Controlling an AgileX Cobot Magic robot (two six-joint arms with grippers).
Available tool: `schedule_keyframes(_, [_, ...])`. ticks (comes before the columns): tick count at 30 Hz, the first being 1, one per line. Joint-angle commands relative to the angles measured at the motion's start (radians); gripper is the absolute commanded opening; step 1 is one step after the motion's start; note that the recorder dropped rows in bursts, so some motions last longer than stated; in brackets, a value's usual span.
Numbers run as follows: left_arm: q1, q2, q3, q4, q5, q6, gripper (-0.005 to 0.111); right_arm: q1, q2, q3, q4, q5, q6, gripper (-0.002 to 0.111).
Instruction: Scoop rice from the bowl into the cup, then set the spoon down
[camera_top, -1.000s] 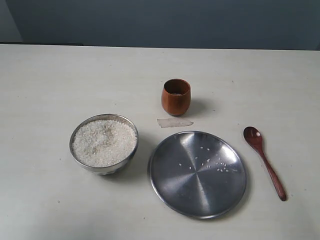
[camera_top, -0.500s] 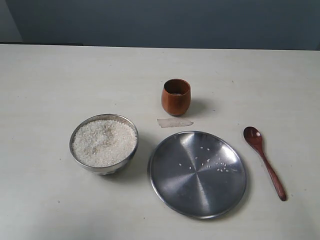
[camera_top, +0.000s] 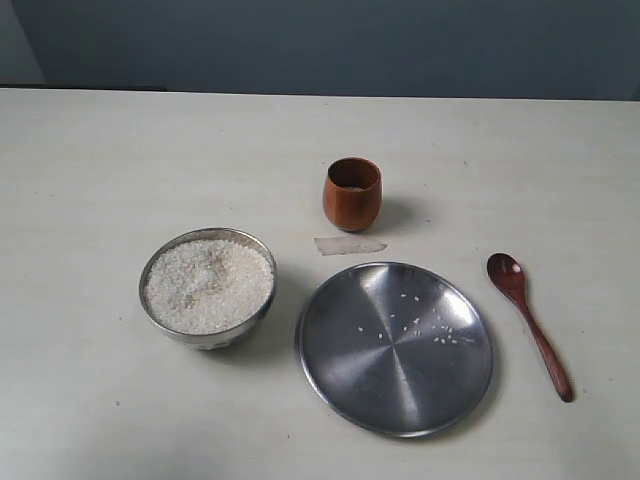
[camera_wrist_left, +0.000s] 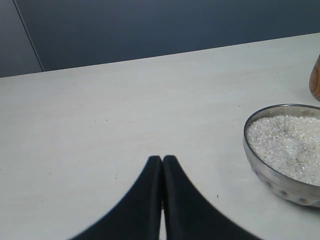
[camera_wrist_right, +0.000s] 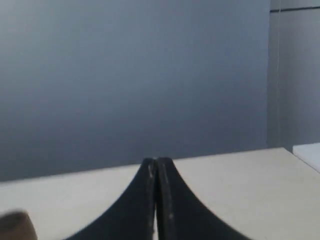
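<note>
The steel bowl (camera_top: 207, 287) stands at the left of the table, heaped with white rice (camera_top: 208, 285). The wooden cup (camera_top: 352, 193) stands upright behind the middle. The wooden spoon (camera_top: 528, 322) lies flat at the right, scoop away from the front edge. Neither gripper shows in the exterior view. My left gripper (camera_wrist_left: 162, 159) is shut and holds nothing, hovering over bare table beside the bowl (camera_wrist_left: 285, 152) with its rice (camera_wrist_left: 291, 145); a sliver of the cup (camera_wrist_left: 315, 79) shows at the frame edge. My right gripper (camera_wrist_right: 156, 161) is shut and holds nothing, facing the wall.
A wide flat steel plate (camera_top: 395, 346) with a few loose grains lies between bowl and spoon. A small scrap of clear tape (camera_top: 348, 245) lies in front of the cup. A blurred brown object (camera_wrist_right: 15, 225) sits at the corner of the right wrist view.
</note>
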Motion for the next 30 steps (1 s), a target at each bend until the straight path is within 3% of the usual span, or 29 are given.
schedule_keyframes(1, [-0.002,-0.005,0.005,0.003,-0.010,-0.001,0.001,0.002,-0.006,0.001,0.163,-0.197,-0.003,0.000])
schedule_keyframes(4, [-0.002,-0.005,0.005,0.003,-0.010,-0.001,0.001,0.002,-0.006,0.001,0.266,-0.257,0.001,0.000])
schedule_keyframes(6, [-0.002,-0.005,0.005,0.003,-0.010,-0.001,0.001,0.002,-0.006,0.001,0.290,-0.253,0.110,0.000])
schedule_keyframes(9, [-0.002,-0.005,0.005,0.003,-0.010,-0.001,0.001,0.002,-0.006,0.001,0.254,-0.249,0.278,0.000])
schedule_keyframes(11, [-0.002,-0.005,0.005,0.003,-0.010,-0.001,0.001,0.002,-0.006,-0.002,0.196,-0.234,0.289,0.000])
schedule_keyframes(19, [-0.002,-0.005,0.005,0.003,-0.010,-0.001,0.001,0.011,0.050,-0.223,-0.057,0.074,0.278,0.000])
schedule_keyframes(30, [-0.002,-0.005,0.005,0.003,-0.010,-0.001,0.001,0.205,0.455,-0.481,-0.299,0.338,0.254,0.000])
